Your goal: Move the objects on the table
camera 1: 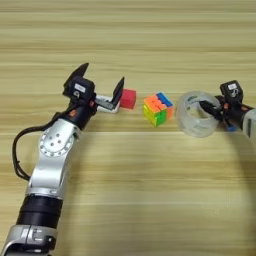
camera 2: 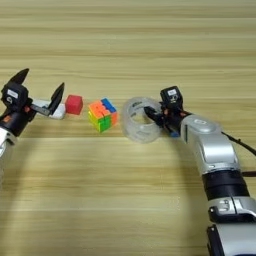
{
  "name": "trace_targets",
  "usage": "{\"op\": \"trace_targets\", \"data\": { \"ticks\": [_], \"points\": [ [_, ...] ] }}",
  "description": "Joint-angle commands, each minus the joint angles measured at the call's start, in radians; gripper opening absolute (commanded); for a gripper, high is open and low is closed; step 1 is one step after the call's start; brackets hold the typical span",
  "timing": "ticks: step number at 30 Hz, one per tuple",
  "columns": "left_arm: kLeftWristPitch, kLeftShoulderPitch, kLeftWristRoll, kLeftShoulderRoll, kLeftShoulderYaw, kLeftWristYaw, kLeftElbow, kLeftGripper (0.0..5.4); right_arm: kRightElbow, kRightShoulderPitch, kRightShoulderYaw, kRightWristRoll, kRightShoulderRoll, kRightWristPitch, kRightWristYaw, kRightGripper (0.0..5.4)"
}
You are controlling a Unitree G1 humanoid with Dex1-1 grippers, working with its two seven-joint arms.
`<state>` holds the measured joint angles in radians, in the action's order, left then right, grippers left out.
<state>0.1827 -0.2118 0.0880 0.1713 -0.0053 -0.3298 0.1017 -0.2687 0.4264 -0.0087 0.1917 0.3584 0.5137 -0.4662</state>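
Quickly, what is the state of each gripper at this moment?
Left gripper: open, fingers spread above the flat white device, beside the red cube.
Right gripper: closing on the clear tape roll, one finger inside the ring.

The table (camera 1: 150, 30) is showing a light tan wood grain with a smooth, faintly sheened finish. The clear tape roll (camera 2: 141, 120) is looking like glossy see-through plastic, catching pale highlights. The multicoloured puzzle cube (camera 1: 158, 108) is showing smooth, bright plastic faces. The small red cube (camera 1: 128, 98) is appearing matt and even. The flat white rectangular device (camera 2: 55, 112) is looking like smooth plastic. Both arms are wearing brushed silver metal shells, while the left gripper (camera 1: 101, 82) and right gripper (camera 2: 156, 116) are showing matt black fingers.
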Motion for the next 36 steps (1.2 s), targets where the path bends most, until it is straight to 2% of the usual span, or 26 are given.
{"op": "trace_targets", "data": {
  "ticks": [1,4,24,36],
  "points": [
    [-0.006,0.003,0.003,0.002,-0.004,-0.004,-0.008,5.40,-0.005,0.001,0.006,-0.007,-0.003,0.011,-0.004,1.75],
    [-0.006,0.003,0.003,0.002,-0.004,-0.004,-0.007,5.40,0.006,0.000,0.000,-0.005,-0.003,0.013,0.001,1.56],
    [-0.004,0.003,0.004,0.003,0.000,-0.004,-0.003,5.40,0.134,-0.024,-0.038,0.026,-0.001,0.060,0.002,1.53],
    [0.000,0.001,0.005,0.004,0.002,-0.004,0.003,5.40,0.218,-0.020,-0.105,0.051,0.018,0.088,0.018,1.53]
  ]
}}
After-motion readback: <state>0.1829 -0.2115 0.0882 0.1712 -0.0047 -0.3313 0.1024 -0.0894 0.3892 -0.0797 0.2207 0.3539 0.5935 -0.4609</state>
